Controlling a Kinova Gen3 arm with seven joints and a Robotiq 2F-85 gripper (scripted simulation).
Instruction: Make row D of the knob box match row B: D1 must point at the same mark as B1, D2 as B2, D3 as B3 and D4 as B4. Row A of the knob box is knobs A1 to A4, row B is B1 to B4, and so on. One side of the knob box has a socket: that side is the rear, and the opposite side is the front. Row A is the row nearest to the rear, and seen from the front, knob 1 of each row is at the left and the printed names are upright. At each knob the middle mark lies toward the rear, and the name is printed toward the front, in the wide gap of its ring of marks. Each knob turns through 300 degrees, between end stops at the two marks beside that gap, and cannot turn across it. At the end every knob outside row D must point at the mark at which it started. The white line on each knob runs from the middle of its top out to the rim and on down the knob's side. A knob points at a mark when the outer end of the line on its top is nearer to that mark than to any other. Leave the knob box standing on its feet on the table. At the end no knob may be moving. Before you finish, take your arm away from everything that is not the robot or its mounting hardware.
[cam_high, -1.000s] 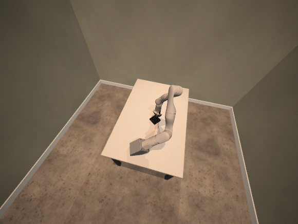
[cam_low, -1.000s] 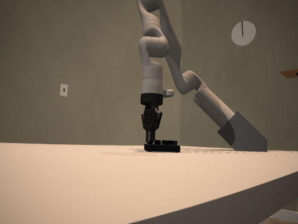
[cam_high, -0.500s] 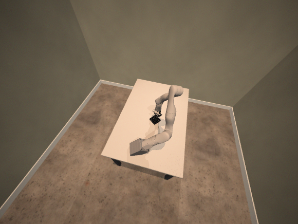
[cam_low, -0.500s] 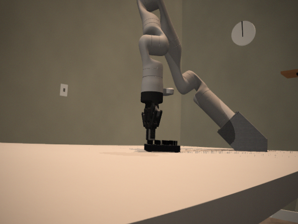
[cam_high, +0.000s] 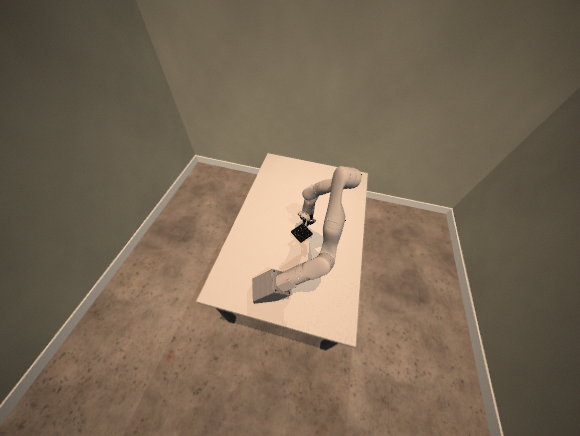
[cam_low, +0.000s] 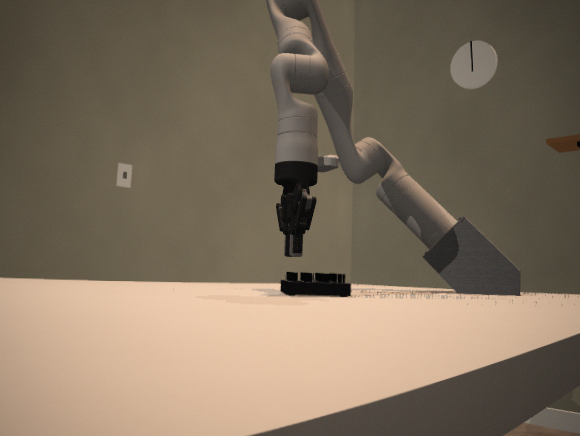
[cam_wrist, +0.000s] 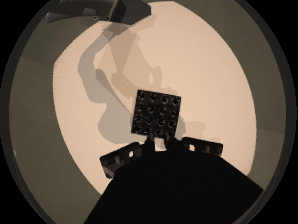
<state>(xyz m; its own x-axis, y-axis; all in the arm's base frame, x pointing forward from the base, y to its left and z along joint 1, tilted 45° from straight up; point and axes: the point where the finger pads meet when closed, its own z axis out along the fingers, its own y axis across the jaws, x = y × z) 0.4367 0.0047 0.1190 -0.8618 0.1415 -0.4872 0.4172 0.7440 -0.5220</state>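
The black knob box (cam_high: 301, 231) (cam_low: 315, 288) (cam_wrist: 156, 114) stands flat on the table. Its top carries knobs in a square grid. The white lines, printed names and marks are too small and dark to read, and I cannot make out the socket. My gripper (cam_high: 306, 224) (cam_low: 294, 255) (cam_wrist: 159, 138) points down with its fingertips a little apart and nothing between them. In the exterior view it hangs clear above the knobs, over the left part of the box. In the wrist view the fingertips overlap the box's lower edge.
The pale table (cam_high: 245, 240) (cam_low: 150, 350) (cam_wrist: 215, 90) bears the box and the arm's grey base block (cam_high: 264, 287) (cam_low: 485, 267) (cam_wrist: 132, 11). The arm (cam_high: 334, 215) (cam_low: 345, 115) arches high between the base and the box. Arm shadows fall around the box.
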